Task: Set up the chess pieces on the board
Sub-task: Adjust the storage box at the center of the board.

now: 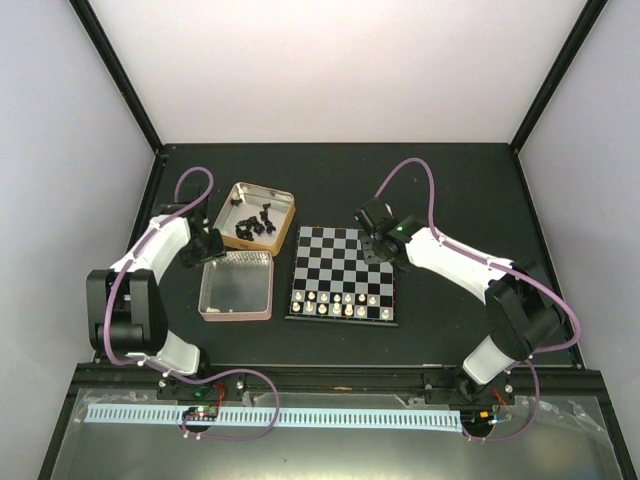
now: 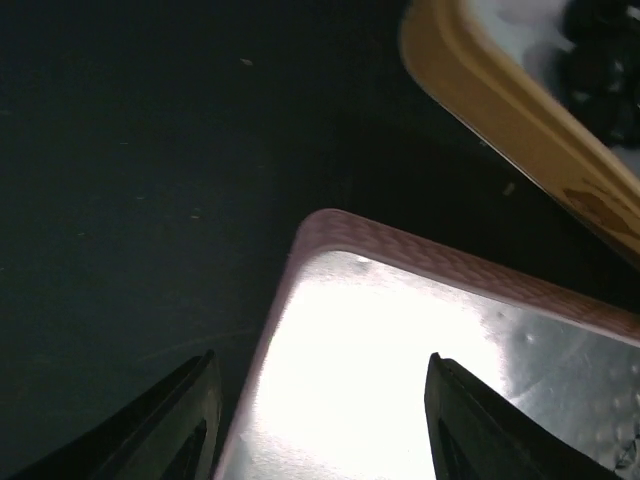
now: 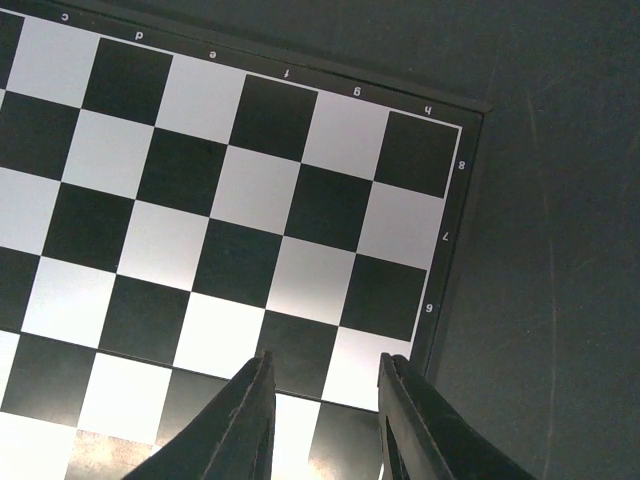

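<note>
The board (image 1: 345, 262) lies in the middle of the table. Cream-white chess pieces (image 1: 340, 303) stand in its two near rows; the other rows are bare. Black chess pieces (image 1: 255, 222) lie in a heap in a tan tin (image 1: 283, 199) at the board's far left. My right gripper (image 1: 378, 246) hovers open and empty over the board's far right corner; the right wrist view shows its gripper (image 3: 326, 357) above bare squares of the board (image 3: 250, 190). My left gripper (image 1: 210, 244) is open and empty over the far left corner of a pink tin (image 1: 205, 290).
In the left wrist view my gripper (image 2: 320, 357) straddles the pink tin's rim (image 2: 420, 260). The tan tin (image 2: 520, 130) with black pieces (image 2: 600, 60) is at the upper right. Purple cables loop behind both arms. Pale walls bound the table at the back.
</note>
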`<state>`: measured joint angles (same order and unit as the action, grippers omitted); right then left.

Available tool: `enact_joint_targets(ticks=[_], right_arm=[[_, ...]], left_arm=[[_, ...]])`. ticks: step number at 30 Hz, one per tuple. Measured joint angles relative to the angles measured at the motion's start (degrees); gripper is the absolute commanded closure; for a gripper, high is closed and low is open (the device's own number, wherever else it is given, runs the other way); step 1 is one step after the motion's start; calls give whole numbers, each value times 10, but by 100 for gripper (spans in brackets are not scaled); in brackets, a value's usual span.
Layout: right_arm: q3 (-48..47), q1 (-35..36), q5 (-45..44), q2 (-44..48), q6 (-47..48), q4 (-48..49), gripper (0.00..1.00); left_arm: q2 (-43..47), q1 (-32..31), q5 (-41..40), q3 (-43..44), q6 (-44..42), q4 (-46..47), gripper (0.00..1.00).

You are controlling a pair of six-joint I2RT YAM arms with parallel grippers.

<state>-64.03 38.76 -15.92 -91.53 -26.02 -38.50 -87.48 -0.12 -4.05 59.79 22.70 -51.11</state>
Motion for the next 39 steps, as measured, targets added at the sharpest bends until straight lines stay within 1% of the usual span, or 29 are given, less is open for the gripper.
enact_joint_targets(ticks=[3, 8, 13, 14, 17, 20, 25, 28, 30, 32, 33, 34, 36, 39], right_arm=[[0, 0, 3, 0, -1, 0, 71], [2, 0, 5, 0, -6, 3, 71], [8, 0, 6, 3, -10, 4, 71], [8, 0, 6, 4, -10, 4, 71], [9, 0, 6, 7, -10, 4, 71], [10, 0, 6, 11, -9, 4, 71], [22, 0, 4, 32, -9, 9, 71], [32, 0, 4, 45, -9, 14, 71], [39, 0, 4, 52, -9, 18, 71], [48, 0, 4, 58, -9, 24, 71], [52, 0, 4, 61, -9, 26, 71], [56, 0, 4, 64, -9, 27, 71], [63, 0, 4, 70, -9, 30, 71], [66, 0, 4, 75, -9, 32, 71]], left_arm=[[13, 30, 4, -12, 1, 10, 47], [2, 72, 33, -50, 0, 26, 66], [-17, 79, 70, -70, 4, 45, 89], [-17, 80, 75, -72, 6, 46, 92], [-12, 83, 84, -78, 10, 48, 97], [0, 88, 86, -92, 34, 61, 99], [36, 92, 88, -127, 82, 72, 97], [65, 92, 88, -154, 116, 74, 89], [85, 92, 89, -173, 139, 74, 80], [102, 92, 91, -188, 162, 71, 63], [111, 92, 91, -194, 173, 69, 56], [118, 92, 91, -197, 182, 67, 50], [127, 92, 90, -198, 193, 64, 46], [129, 92, 80, -189, 189, 55, 43]])
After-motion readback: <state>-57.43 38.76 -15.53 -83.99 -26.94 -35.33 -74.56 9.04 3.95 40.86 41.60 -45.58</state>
